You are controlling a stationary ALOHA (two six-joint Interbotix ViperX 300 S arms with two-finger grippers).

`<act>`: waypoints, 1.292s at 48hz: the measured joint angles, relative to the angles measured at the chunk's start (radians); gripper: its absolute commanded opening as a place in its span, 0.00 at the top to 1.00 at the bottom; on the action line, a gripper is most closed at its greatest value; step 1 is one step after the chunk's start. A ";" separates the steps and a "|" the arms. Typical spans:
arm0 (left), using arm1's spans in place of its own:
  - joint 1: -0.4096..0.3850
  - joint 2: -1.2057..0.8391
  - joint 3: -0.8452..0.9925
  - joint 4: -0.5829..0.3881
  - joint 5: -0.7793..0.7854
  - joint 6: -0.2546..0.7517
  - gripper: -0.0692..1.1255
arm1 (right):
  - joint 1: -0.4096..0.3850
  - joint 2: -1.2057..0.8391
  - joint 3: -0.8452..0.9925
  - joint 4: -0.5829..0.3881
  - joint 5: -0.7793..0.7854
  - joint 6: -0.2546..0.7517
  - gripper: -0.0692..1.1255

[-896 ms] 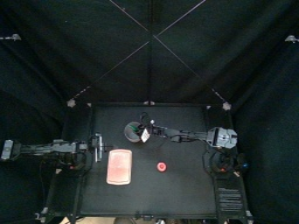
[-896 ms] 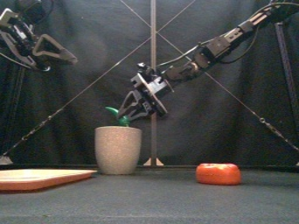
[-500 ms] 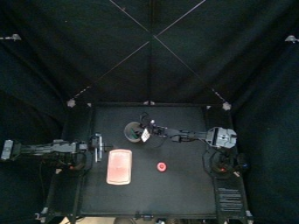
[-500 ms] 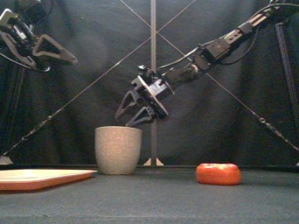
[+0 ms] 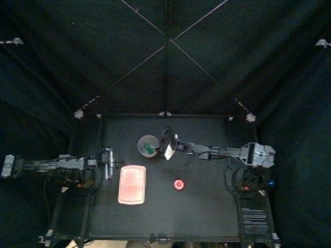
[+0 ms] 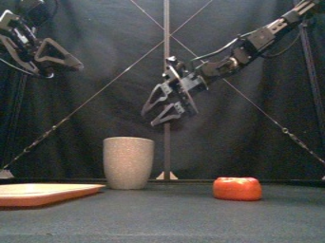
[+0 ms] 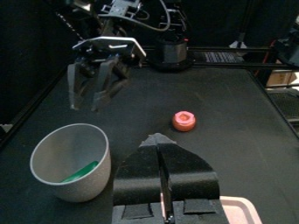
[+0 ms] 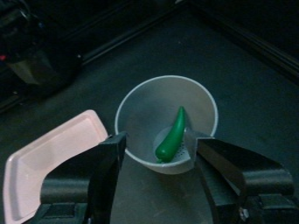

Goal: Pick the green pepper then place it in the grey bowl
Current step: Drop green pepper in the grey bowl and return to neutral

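The green pepper (image 8: pixel 173 133) lies inside the tall grey speckled cup (image 6: pixel 127 162), leaning against its inner wall. In the left wrist view a bit of green pepper (image 7: pixel 79 169) shows at the cup's bottom. My right gripper (image 6: pixel 169 110) hangs open above the cup and a little to its right, with nothing between its jaws. From above, the right gripper (image 5: pixel 169 148) sits just right of the cup (image 5: pixel 149 145). My left gripper (image 7: pixel 163 168) is shut and empty, resting high at the left (image 6: pixel 42 55).
A flat pink tray (image 5: pixel 132 184) lies at the front left of the table. A red tomato toy (image 6: pixel 237 188) sits on the table to the right of the cup, also in the top view (image 5: pixel 180 184).
The right gripper held the pepper over the cup, let it drop inside, then rose and drew to the right with its jaws open. The left arm has not moved.
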 measured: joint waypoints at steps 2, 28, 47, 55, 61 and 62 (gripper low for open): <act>0.000 -0.002 0.002 0.000 0.000 0.003 0.85 | 0.002 -0.032 0.041 0.002 -0.025 0.002 0.19; 0.015 -0.015 0.003 -0.002 -0.002 0.000 0.86 | -0.005 -0.328 0.433 0.009 -0.215 -0.006 0.19; 0.026 -0.015 0.009 -0.002 -0.002 0.000 0.86 | 0.023 -0.376 0.466 -0.049 -0.215 -0.002 0.19; 0.031 -0.015 0.023 -0.011 -0.002 -0.008 0.86 | 0.035 -0.374 0.466 -0.051 -0.216 -0.002 0.19; 0.032 -0.015 0.026 -0.032 -0.002 -0.005 0.85 | 0.040 -0.374 0.466 -0.051 -0.216 -0.002 0.19; 0.032 -0.015 0.026 -0.034 0.000 -0.003 0.85 | 0.041 -0.374 0.466 -0.051 -0.216 -0.002 0.19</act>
